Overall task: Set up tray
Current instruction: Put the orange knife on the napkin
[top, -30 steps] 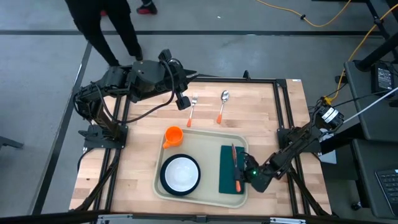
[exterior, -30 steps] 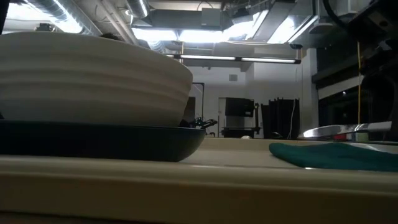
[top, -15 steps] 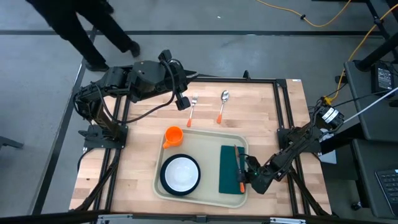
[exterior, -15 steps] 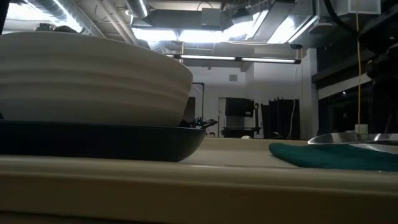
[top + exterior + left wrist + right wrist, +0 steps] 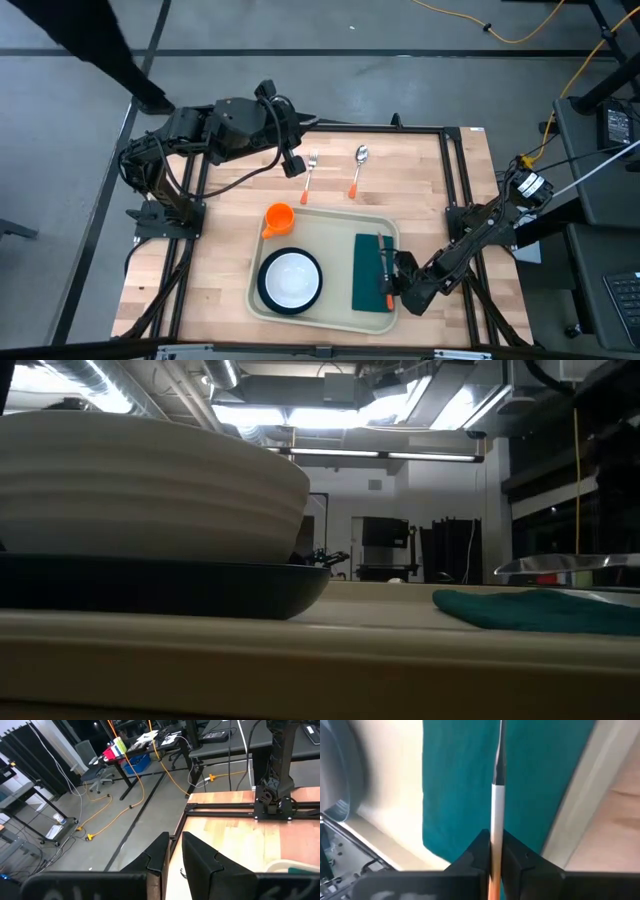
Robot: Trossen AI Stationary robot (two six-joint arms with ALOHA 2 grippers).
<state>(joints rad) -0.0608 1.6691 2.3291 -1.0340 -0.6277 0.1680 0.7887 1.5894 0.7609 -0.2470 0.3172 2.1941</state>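
Tray (image 5: 322,225): right gripper (image 5: 391,292) at its right edge, clamped on orange-handled knife (image 5: 387,268) over green napkin (image 5: 371,271)
Change: knife now slightly further right

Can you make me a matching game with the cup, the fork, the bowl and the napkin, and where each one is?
Things:
1. orange cup
2. fork
3. white bowl
4. green napkin

Places:
A. on the dark plate in the tray
B. flat in the tray's right half, under the knife that the right gripper holds
C. on the bare table next to the spoon, beyond the tray
D. at the tray's far left corner

Pairs: 1-D, 2-C, 3-A, 4-B
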